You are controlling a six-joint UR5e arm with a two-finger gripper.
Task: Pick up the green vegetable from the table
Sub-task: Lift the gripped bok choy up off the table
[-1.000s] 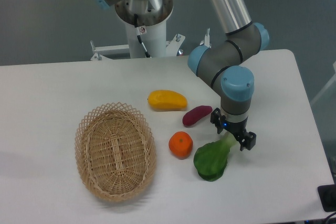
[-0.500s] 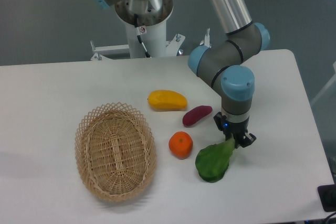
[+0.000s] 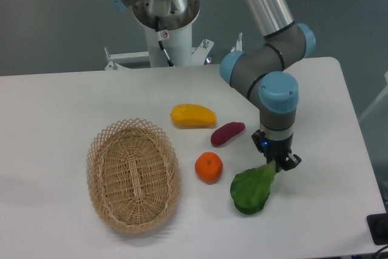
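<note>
A: Half dangling, half resting, judging by the green vegetable [image 3: 251,189]: sitting at the near right of the counter [image 3: 60,107], just right of the orange [image 3: 208,167], leaning up toward the stem.

B: Being pinched by that pale stem alone, then? Looking at the fingers [image 3: 288,161], closing narrowly around the stem tip, nothing else between them.

A: Seeming so. Not managing to tell whether the leaf's low end is touching the counter or hanging just clear of it.

B: Worrying about the grip, mostly. Holding such a thin, smooth end, with all the broad leaf hanging out to one side, probably inviting a swing or a slip on the way up.

A: Pivoting in the pinch too, perhaps, and dropping back down.

B: Landing on the orange, possibly, and rolling it toward the basket [image 3: 91,162].

A: Or, lifting with a sideways pull, dragging the leaf across and nudging the orange. Not fearing for the purple sweet potato [image 3: 227,133], lying a little farther back.

B: Suggesting a slow, straight rise, then, and watching the stem for sliding.
</note>
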